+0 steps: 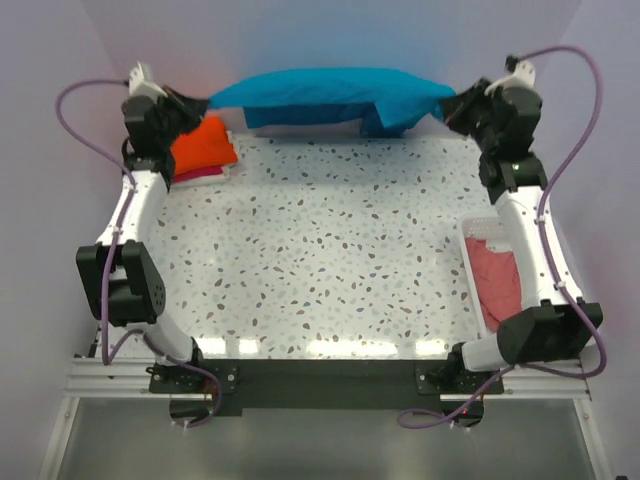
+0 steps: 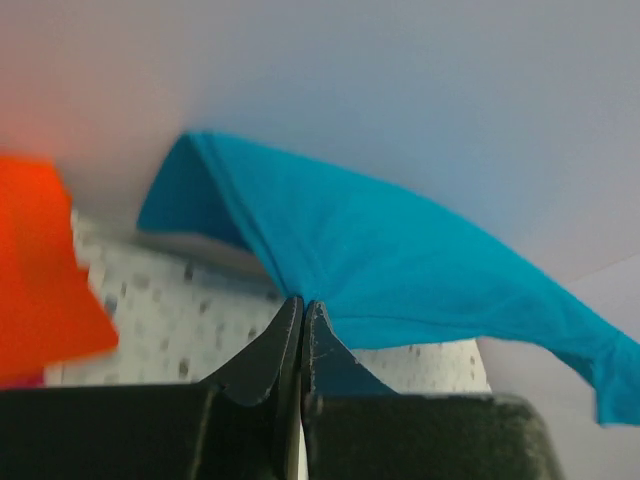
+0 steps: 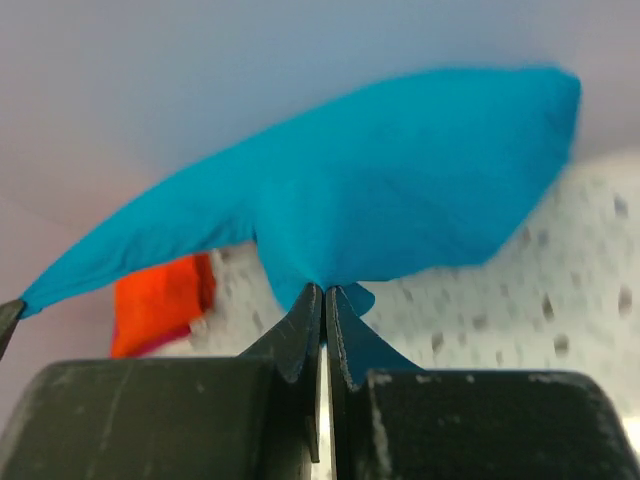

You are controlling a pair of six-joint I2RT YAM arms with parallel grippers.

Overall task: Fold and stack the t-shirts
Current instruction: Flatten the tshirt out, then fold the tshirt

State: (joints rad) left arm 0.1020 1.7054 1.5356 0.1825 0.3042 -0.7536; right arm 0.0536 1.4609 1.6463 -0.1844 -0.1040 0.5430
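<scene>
A teal blue t-shirt (image 1: 330,95) hangs stretched in the air across the far edge of the table, held at both ends. My left gripper (image 1: 196,101) is shut on its left end, and my right gripper (image 1: 452,106) is shut on its right end. In the left wrist view the teal cloth (image 2: 400,260) runs out from the pinched jaws of the left gripper (image 2: 303,302); the right wrist view shows the same cloth (image 3: 380,200) at the right gripper (image 3: 324,290). A folded bright orange t-shirt (image 1: 203,146) lies at the far left on a magenta one (image 1: 205,174).
A white mesh basket (image 1: 470,270) at the right edge holds a salmon pink shirt (image 1: 497,280), partly hidden by the right arm. The speckled tabletop (image 1: 320,250) spreads between the arms. Pale walls stand close behind and at both sides.
</scene>
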